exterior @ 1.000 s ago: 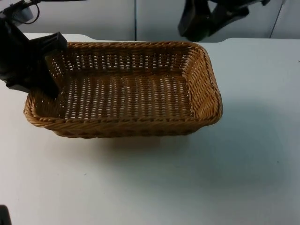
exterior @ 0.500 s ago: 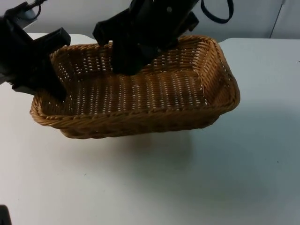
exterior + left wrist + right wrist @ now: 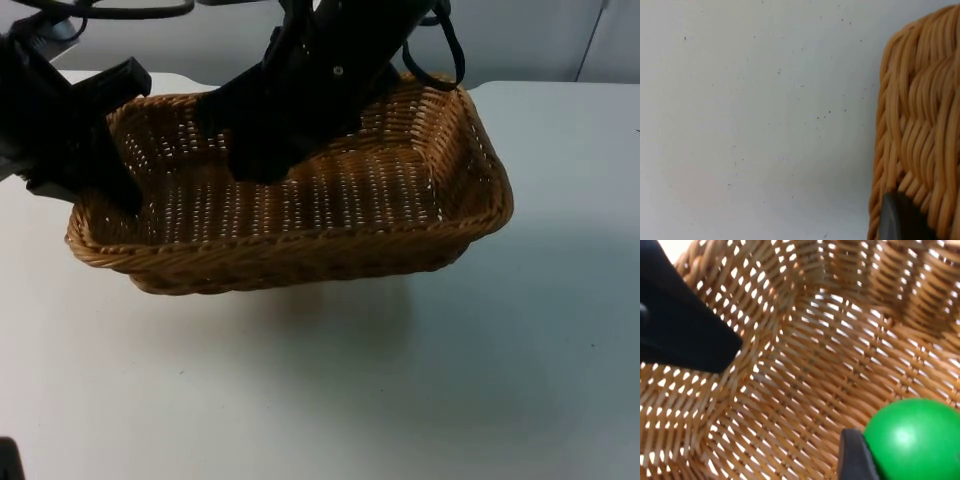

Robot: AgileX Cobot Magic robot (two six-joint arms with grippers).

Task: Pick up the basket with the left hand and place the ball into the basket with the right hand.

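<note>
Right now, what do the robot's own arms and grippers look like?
Both arms are black and blocky with hard angular housings. The left gripper ends in flat, dark, wedge-shaped fingers. The right gripper is a chunky matte black body with small screw heads; its fingertip is dark grey and rounded.

My left gripper clamps the left end wall of the basket, which hangs tilted above the table, its right end higher and nearer the partition wall. My right gripper reaches down inside the basket from behind, over its left half, grasping the ball just above the woven floor.
</note>
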